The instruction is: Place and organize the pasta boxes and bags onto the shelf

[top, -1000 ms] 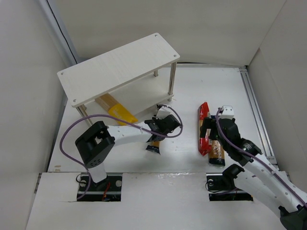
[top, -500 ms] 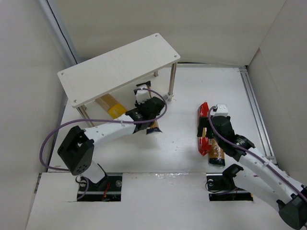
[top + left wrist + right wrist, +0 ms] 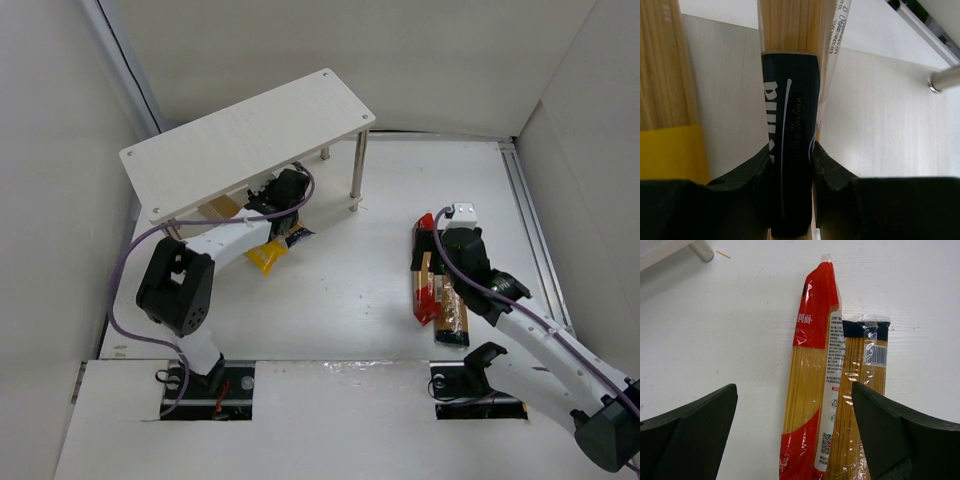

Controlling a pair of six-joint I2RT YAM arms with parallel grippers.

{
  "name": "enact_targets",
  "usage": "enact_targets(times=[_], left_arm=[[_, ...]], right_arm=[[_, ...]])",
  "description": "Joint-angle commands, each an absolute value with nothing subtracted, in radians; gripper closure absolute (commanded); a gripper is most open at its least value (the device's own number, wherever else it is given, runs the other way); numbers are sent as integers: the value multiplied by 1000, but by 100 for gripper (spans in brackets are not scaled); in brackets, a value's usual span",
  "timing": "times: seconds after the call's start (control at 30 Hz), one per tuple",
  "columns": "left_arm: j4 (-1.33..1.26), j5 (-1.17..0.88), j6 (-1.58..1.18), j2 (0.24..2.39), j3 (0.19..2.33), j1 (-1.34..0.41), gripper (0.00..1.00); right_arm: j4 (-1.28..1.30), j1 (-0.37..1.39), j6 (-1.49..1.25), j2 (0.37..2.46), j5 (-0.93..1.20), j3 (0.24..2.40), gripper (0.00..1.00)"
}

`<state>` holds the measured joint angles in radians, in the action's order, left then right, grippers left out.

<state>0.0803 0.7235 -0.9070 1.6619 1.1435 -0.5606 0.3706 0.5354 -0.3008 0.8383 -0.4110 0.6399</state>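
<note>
Since a second ago the left jaws, clamped on the dark-label pack (image 3: 790, 90), carried it under the shelf (image 3: 240, 130) beside the yellow pack (image 3: 265, 257), so it is nearly placed. The right jaws stand wide open and empty over the red-ended bag (image 3: 812, 365).

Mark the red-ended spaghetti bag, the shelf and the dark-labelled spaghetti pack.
red-ended spaghetti bag (image 3: 807, 375): right wrist view, on its clear middle section.
shelf (image 3: 245, 140): top view, on its bare top board.
dark-labelled spaghetti pack (image 3: 787, 150): left wrist view, on its dark label.

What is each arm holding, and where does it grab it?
The left jaws pinch the dark-label pack at the label. The right jaws are open and hold nothing.
</note>
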Motion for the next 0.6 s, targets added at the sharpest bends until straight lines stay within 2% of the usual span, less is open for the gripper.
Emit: enact_targets(times=[0.0,0.07,0.1,0.13,0.3,0.37,0.5,0.57], left_arm=[[15,749,-963,1681,1258,-534,87],[81,749,-1008,1719,1314,-523,59],[98,749,-1008,1720,1328,-523,39],[133,749,-1020,1730,1338,-523,32],[110,707,-965,1663,1284,-549,25],[95,707,-936,1605,1252,-574,25],[58,582,-818,1496,1122,-652,25],[37,558,-749,1454,1076,-730,25]], right_arm=[[324,518,-273,844,-416,695,0],[324,518,-273,844,-407,695,0],[324,509,-273,844,-394,695,0],[324,509,-261,844,-384,686,0],[324,500,-261,903,-341,667,0],[324,500,-273,948,-321,658,0],[359,489,-326,1058,-299,658,0],[389,489,-363,1097,-354,669,0]])
